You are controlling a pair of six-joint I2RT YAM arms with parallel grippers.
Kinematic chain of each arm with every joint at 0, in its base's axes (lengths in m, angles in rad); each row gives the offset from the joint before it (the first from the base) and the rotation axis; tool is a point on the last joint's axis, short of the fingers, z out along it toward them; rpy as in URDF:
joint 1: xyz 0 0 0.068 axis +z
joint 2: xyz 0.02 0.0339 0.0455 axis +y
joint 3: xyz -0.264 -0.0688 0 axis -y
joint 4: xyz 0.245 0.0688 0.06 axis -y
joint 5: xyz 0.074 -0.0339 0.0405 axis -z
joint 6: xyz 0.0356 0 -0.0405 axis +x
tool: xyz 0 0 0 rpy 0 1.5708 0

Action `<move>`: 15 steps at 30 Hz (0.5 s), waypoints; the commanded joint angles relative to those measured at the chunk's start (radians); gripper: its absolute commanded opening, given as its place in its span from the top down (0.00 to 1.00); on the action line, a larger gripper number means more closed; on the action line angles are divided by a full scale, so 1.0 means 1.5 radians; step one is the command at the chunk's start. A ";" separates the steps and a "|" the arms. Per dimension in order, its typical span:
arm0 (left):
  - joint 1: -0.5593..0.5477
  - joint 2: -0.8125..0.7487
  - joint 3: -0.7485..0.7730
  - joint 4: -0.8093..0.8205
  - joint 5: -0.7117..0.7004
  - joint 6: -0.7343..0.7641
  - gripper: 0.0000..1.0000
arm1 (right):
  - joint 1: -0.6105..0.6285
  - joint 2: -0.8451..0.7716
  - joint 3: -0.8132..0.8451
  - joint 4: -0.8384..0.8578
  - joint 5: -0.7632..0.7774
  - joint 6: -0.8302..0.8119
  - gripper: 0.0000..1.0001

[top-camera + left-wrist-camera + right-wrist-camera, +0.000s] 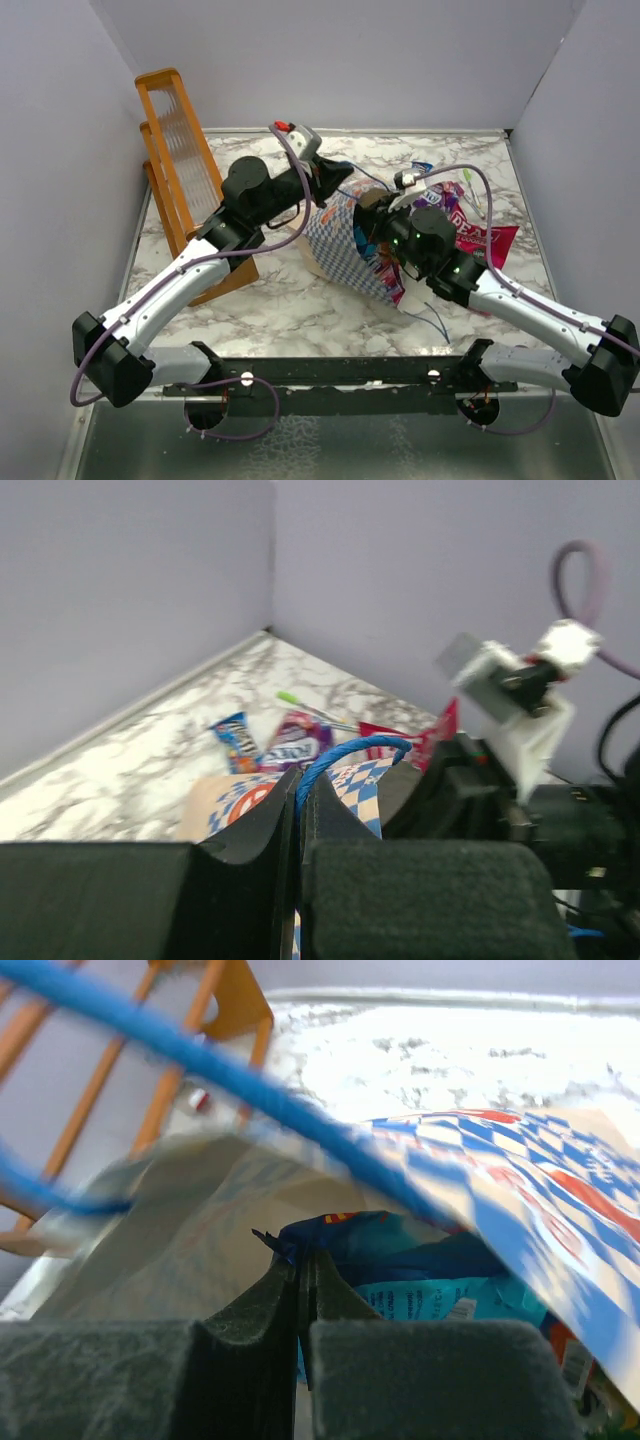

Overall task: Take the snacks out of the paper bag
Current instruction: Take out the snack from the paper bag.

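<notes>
Centre of the overhead frame: the paper bag (338, 255) is lying on its side on the marble table (280, 310), mouth toward the right. The left gripper (300, 785) is pinching the blue cord handle (345, 752) between closed fingers, while the right gripper (303, 1258), inside the mouth, is clamping a dark blue packet (350, 1232) by its corner. A pink-red pouch (488, 240) is lying outside, right of centre.

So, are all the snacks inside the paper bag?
No, a small blue packet and a purple packet lie on the table beyond the paper bag.
</notes>
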 commanded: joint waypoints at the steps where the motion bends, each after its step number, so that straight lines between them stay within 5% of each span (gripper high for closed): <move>1: 0.069 -0.051 0.020 -0.029 -0.083 0.037 1.00 | -0.001 0.013 0.105 0.081 -0.031 -0.027 0.99; 8: 0.140 -0.062 0.024 -0.019 0.045 0.063 1.00 | -0.001 0.054 0.185 0.061 -0.045 -0.038 0.99; 15: 0.163 -0.072 0.020 -0.013 0.060 0.073 1.00 | -0.001 0.054 0.280 0.013 -0.029 -0.064 0.99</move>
